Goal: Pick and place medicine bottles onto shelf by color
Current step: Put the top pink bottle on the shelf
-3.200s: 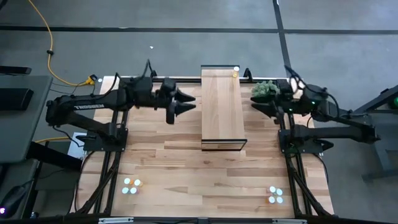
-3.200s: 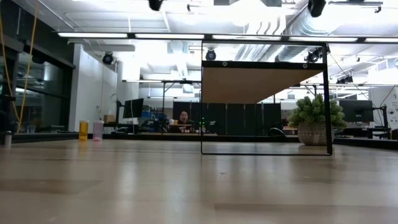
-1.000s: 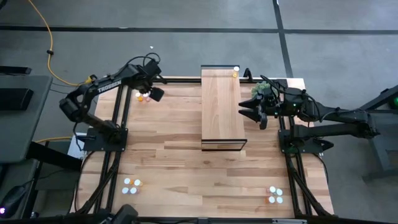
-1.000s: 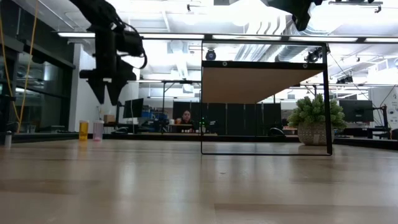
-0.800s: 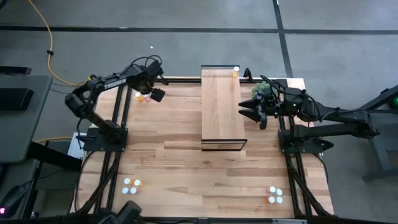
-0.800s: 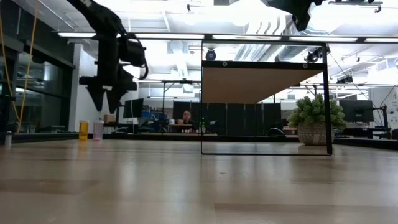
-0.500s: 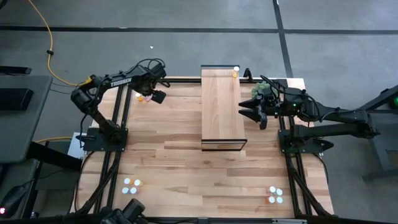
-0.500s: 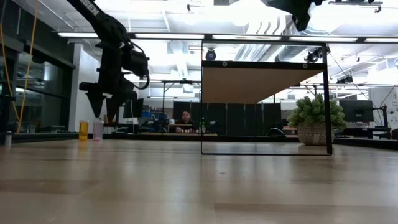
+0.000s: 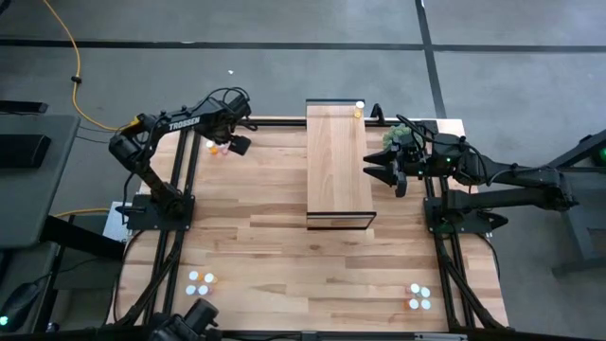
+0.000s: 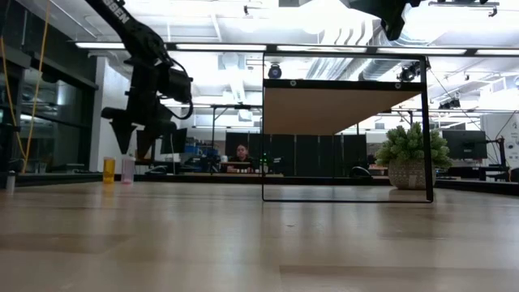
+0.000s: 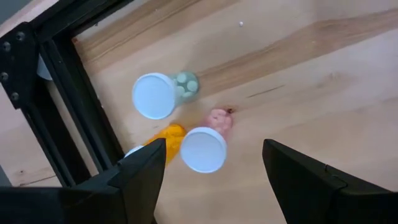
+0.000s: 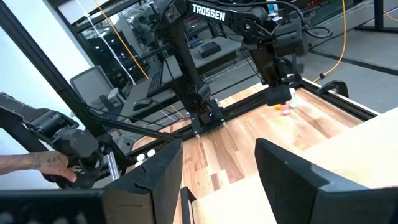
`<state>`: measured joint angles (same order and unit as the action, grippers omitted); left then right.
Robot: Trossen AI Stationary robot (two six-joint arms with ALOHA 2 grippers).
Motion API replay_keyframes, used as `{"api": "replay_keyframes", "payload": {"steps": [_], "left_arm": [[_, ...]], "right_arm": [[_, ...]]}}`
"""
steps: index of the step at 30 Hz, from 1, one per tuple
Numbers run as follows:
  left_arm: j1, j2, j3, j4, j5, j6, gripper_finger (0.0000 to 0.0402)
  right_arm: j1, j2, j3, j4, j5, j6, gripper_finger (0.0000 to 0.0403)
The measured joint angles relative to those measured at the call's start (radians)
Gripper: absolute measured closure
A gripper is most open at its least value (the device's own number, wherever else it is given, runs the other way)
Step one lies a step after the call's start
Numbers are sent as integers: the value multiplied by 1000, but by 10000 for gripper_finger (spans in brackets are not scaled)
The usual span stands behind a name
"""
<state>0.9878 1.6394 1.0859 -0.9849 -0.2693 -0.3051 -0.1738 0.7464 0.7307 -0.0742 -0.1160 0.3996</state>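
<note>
Pink bottle (image 11: 210, 138) stands on the bench (image 9: 284, 246) between the left gripper's (image 11: 211, 171) spread fingers (image 11: 140, 174), with a yellow bottle (image 11: 168, 140) and a green bottle (image 11: 163, 94) just beside. Right gripper (image 9: 371, 167) waits open near the shelf (image 9: 338, 166).

The shelf (image 9: 339, 167) stood at the table's (image 9: 265, 246) centre toward twelve o'clock. A bottle cluster (image 9: 217, 147) sat at ten o'clock, a plant (image 9: 401, 135) at two o'clock.

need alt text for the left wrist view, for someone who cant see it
The left end effector, fingers open, hovers over three white-capped medicine bottles clustered on the wooden tabletop: a pale green bottle, a pink bottle and an orange bottle, beside a dark metal frame.
</note>
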Motion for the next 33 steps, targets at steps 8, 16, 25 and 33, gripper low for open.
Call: {"api": "replay_keyframes", "payload": {"steps": [8,16,25,33], "left_arm": [[22,0,0,4,54,2,145],[23,16,0,16,55,21,145],[26,52,0,16,78,20,145],[26,52,0,21,74,21,149]], "right_arm": [[0,0,0,0,1,0,210],[0,0,0,0,1,0,210],[0,0,0,0,1,22,210],[0,0,0,0,1,22,210]]}}
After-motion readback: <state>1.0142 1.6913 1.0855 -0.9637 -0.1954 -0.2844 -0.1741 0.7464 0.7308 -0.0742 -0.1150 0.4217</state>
